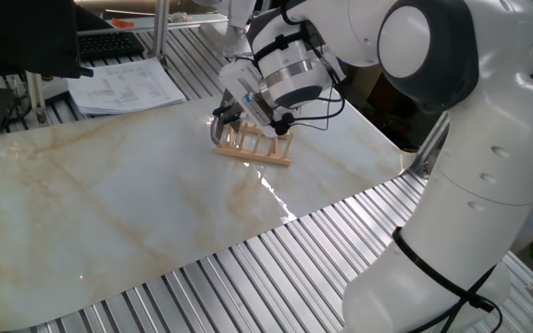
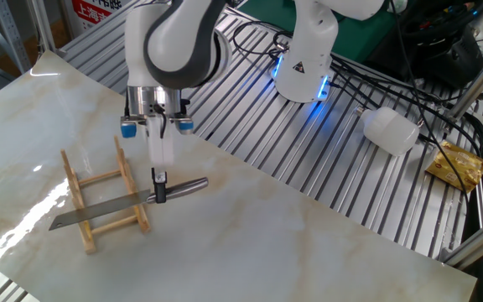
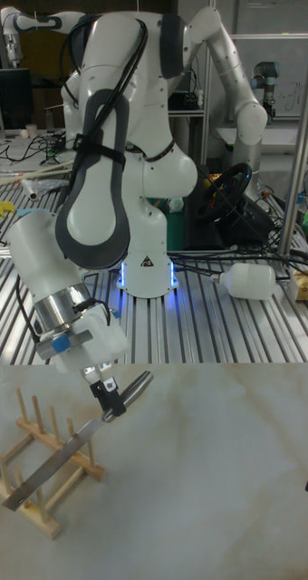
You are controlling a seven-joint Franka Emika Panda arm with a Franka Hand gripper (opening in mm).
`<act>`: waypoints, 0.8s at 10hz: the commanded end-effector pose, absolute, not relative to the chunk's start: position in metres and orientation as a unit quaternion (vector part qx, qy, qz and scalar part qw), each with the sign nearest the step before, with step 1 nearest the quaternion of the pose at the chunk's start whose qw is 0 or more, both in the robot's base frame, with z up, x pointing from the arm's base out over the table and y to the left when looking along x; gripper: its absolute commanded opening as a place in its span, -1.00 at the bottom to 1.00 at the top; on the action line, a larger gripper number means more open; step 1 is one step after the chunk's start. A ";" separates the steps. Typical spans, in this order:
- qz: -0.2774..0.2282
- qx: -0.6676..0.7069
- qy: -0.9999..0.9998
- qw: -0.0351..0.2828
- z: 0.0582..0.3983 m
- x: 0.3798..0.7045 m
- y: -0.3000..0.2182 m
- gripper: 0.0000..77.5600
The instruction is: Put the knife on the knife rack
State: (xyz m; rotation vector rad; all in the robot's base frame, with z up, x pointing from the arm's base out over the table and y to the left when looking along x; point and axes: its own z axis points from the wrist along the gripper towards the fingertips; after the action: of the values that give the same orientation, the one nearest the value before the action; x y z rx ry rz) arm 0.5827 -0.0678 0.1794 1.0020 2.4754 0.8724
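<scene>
Two fingertips of the gripper pinch the knife lying across the knife rack; blade tip hangs past it.

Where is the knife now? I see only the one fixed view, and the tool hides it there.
Observer: The other fixed view shows the knife lying across the rack.
Operator: Does the tool hold it?
Observer: Yes, the tool is shut on it where the blade meets the handle.
Operator: Is the whole knife over the rack?
Observer: No. In the tall fixed view the handle sticks out past the rack, and the blade tip passes the other side.
</scene>
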 end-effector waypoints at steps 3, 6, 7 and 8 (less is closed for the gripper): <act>0.327 0.339 0.868 0.158 0.178 0.583 -0.071 -0.95; 0.333 0.333 0.868 0.156 0.176 0.582 -0.073 -0.95; 0.334 0.332 0.869 0.155 0.176 0.582 -0.073 -0.95; 0.336 0.329 0.869 0.153 0.176 0.582 -0.073 -0.95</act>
State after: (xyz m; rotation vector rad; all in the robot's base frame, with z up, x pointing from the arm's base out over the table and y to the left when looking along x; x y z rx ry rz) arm 0.5811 -0.0727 0.1740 0.9531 2.4920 0.9569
